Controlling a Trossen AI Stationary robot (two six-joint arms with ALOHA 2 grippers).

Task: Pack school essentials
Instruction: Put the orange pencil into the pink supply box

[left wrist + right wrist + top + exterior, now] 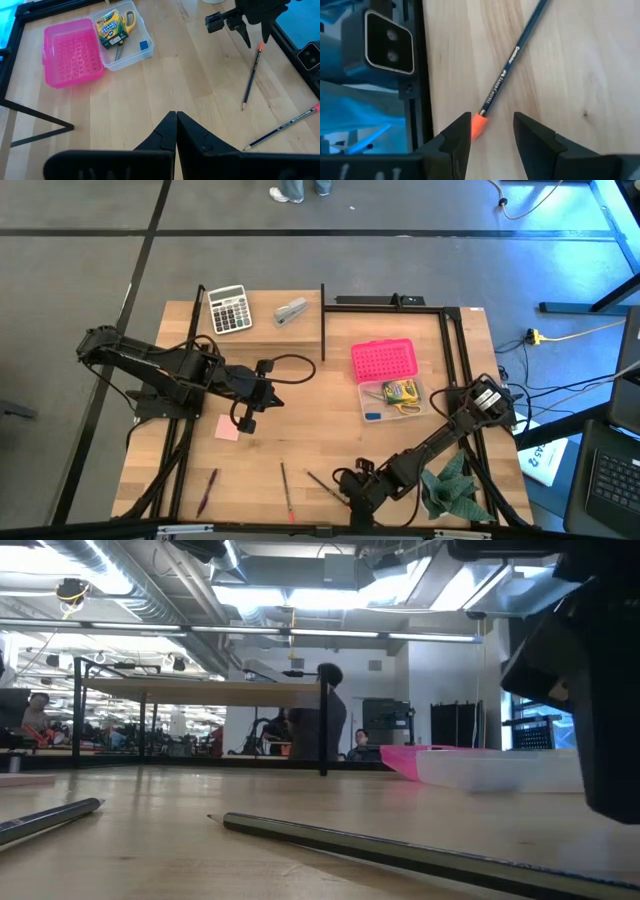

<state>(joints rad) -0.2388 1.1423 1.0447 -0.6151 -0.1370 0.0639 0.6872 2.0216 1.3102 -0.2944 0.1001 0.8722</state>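
I have the right end effector (490, 131) low over the desk (300, 435) near its front edge, arm stretched down, fingers parted astride the orange eraser tip of a dark pencil (512, 60) lying flat, not gripped. The left end effector (176, 131) hangs closed and empty mid-desk, beside the pink note pad (227, 429). The clear box (392, 399) holds the crayon box (401, 390), scissors (408, 407) and blue eraser (373, 417).
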